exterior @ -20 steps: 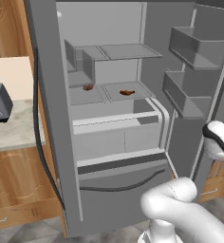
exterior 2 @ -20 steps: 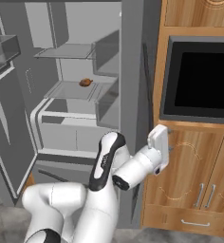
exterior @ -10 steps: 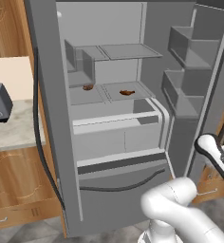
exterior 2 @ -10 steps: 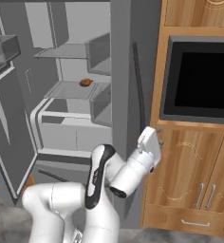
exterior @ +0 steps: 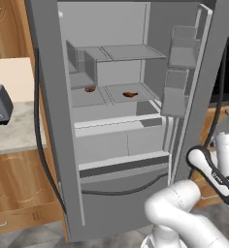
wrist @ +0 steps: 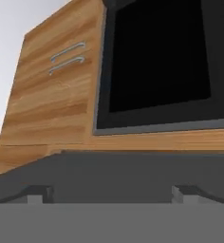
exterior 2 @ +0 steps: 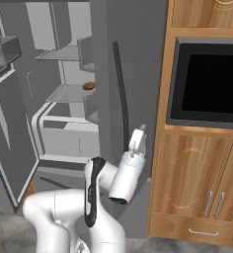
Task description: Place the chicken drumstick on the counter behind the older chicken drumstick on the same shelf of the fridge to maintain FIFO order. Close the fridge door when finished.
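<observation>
A tall grey fridge (exterior: 111, 203) stands with its doors open. On its middle shelf (exterior: 94, 99) lie two small brown pieces — one chicken drumstick (exterior: 129, 94) toward the right, another drumstick (exterior: 90, 89) further left and nearer the back. Both rest well apart from the gripper (exterior 2: 138, 140), which is outside the fridge, low beside the edge of the right-hand door. The white arm bends up from the base, its forearm rising so the hand points upward toward the wooden oven cabinet (exterior 2: 207, 192) and its black oven window (wrist: 161, 61). The finger tips (wrist: 40, 193) are barely visible; how far apart they stand is hard to tell, though nothing seems held. A beige counter (exterior: 12, 131) lies left of the fridge.
</observation>
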Tool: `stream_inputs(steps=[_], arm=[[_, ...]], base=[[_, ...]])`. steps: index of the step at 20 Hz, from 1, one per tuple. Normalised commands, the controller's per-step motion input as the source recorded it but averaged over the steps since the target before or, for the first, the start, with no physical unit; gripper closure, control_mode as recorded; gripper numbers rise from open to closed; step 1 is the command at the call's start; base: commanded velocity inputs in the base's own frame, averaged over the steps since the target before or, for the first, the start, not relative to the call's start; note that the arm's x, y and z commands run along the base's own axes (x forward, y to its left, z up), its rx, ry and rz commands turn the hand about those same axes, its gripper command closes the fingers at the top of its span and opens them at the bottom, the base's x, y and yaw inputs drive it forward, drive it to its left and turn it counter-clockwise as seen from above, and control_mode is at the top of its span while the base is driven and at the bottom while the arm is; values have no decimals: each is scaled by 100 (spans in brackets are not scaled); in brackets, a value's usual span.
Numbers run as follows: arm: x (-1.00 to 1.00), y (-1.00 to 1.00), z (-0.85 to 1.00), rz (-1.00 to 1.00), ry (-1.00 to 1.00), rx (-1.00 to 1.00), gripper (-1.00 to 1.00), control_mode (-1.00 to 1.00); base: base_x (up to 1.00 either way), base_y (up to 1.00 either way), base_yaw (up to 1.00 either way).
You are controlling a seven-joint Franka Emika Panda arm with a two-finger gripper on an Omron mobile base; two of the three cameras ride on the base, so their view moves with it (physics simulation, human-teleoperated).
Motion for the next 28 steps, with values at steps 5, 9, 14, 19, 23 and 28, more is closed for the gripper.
stream_inputs(steps=[5, 9, 14, 19, 23, 28], arm=[[-6, 7, 70, 80, 22, -9, -100, -100], [21, 0, 75, 66, 40, -1, -100, -100], [60, -1, 43, 49, 42, 1, -100, -100], [94, -7, 0, 15, 30, 6, -100, -100], [100, 53, -34, 4, 21, 0, -100, -100], [69, 61, -20, 1, 11, 0, -100, -100]], base=[[0, 0, 0], [0, 0, 0], [0, 0, 0], [0, 0, 0], [0, 0, 0], [0, 0, 0]])
